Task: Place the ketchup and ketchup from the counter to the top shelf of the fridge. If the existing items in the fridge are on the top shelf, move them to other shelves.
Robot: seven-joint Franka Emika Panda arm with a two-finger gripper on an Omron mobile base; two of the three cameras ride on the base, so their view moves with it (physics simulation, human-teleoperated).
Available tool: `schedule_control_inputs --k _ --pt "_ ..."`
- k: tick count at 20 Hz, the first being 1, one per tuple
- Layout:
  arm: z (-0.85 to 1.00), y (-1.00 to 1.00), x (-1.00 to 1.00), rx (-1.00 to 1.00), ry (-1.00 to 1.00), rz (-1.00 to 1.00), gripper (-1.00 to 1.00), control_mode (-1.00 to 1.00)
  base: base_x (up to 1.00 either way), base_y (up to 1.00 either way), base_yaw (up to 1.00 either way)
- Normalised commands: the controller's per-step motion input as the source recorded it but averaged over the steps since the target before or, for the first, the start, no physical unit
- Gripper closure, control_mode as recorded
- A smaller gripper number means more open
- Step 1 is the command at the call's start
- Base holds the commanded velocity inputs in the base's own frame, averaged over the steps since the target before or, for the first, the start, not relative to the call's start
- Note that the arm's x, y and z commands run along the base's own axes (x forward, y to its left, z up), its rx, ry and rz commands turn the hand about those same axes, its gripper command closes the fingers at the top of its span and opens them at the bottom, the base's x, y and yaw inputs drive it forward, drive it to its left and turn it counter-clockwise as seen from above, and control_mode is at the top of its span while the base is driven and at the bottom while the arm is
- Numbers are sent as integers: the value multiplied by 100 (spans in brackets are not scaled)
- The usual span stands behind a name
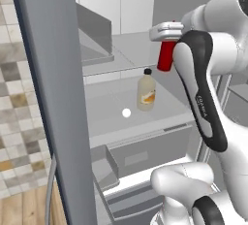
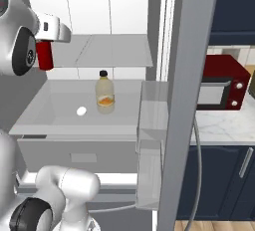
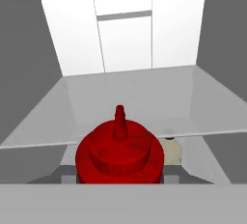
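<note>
**Carrying the red ketchup up to the fridge's top shelf**

Hovering at the front lip of the top shelf (image 3: 144,102), the slim red ketchup bottle (image 1: 166,56) hangs upright in the gripper (image 1: 167,34), nozzle pointing straight up. In the hand view the red cap sits at six o'clock with the shelf panel spreading away toward twelve. The jaws are pinched on the bottle's upper body, which makes sense: a grip from the side keeps it vertical, so it can go down on its base.

The bottle's foot looks to be level with or slightly above the shelf's front edge, not yet resting on it. My read is that the carry is nearly done and what remains is a push inward, then a lowering.

One shelf down, at about seven o'clock from the ketchup in the left base view, stands the pale yellowish bottle (image 1: 146,91) with its dark cap, and further out toward seven o'clock lies the small white ball (image 1: 126,113). Both sit on the lower shelf (image 2: 55,110), well apart from each other, so the top panel appears free for the ketchup.

The fridge door (image 1: 48,98) stands swung wide at nine o'clock. Off at three o'clock in the right base view, a red microwave (image 2: 221,83) rests on the marbled tabletop (image 2: 219,128).
</note>
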Motion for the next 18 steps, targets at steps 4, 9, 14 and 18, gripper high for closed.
schedule_control_inputs --k 4,9,14,18 --pt "-5 18 98 -3 0 0 100 -100 0 0 0" --pt "-18 17 90 -3 0 0 100 -100 0 0 0" --pt "-26 10 84 -2 0 -1 100 -100 0 0 0" --pt "-28 0 68 0 0 0 100 -100 0 0 0"
